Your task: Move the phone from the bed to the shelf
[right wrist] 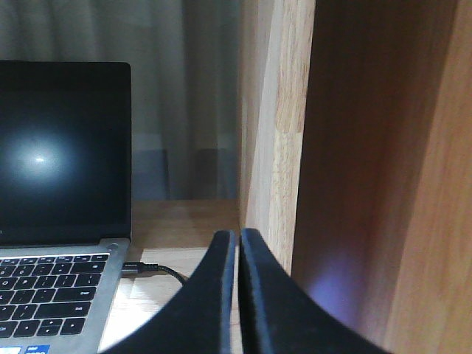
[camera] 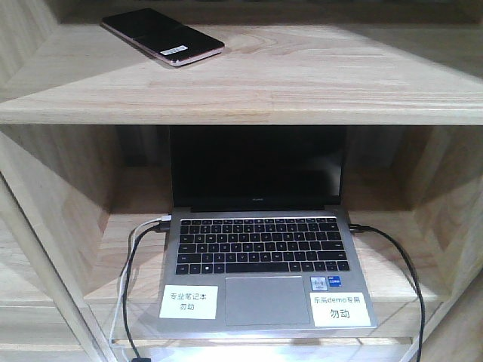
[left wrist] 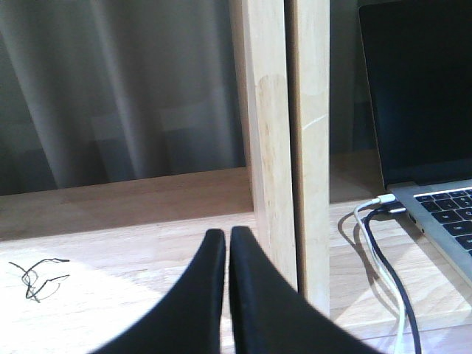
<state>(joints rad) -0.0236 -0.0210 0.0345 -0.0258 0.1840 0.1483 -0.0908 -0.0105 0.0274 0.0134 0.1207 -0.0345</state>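
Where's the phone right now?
In the front view, the phone lies flat on the shelf's upper board, toward the left, directly above the compartment holding the open laptop. Neither wrist view shows it.

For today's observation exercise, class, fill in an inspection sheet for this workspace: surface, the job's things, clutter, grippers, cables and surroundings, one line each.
Surface: pale wood-grain shelf, thick boards, two levels in view.
Job's things: glossy black phone with rose-gold edge lies flat on the upper board, at an angle, white sticker near one end; bed not seen.
Clutter: open silver laptop with dark screen on the lower board, two white paper labels on its palm rest; small tangle of black wire in the left bay.
Grippers: left gripper shut, empty; right gripper shut, empty.
Cables: black cable plugged into the laptop's right side; black and white cables into its left.
Surroundings: grey curtain behind the shelf.
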